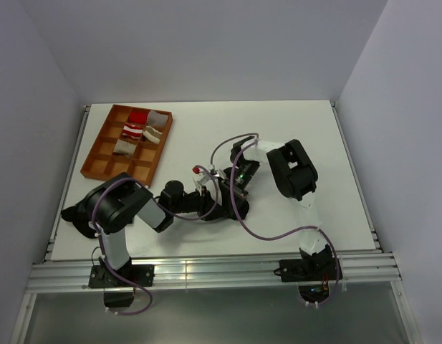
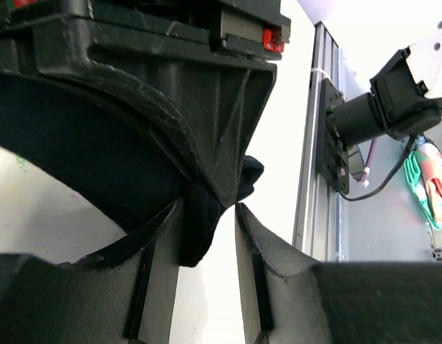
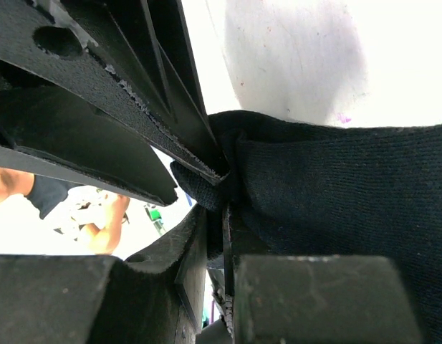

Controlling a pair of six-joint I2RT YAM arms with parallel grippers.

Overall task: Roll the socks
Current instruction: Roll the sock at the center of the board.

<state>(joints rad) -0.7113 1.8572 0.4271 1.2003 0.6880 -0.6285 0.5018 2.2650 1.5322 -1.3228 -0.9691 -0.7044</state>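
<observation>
From above, the left gripper [image 1: 212, 209] and right gripper [image 1: 222, 193] are seen meeting just right of the orange compartmented tray [image 1: 99, 163], with smooth white table [image 1: 314, 143] stretching beyond. At the left wrist, the limp black sock [image 2: 205, 231] is seen between the fingers, though it cannot be told whether it is clamped. At the right wrist, its knitted fold is pinched tight.

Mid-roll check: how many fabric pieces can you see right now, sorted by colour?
Black socks: 2
Red or red-and-white striped bundles, in the tray: 2
Beige-grey bundles, in the tray: 3
Total: 7, as far as the overhead view shows; the tray bundles are small in it.
</observation>
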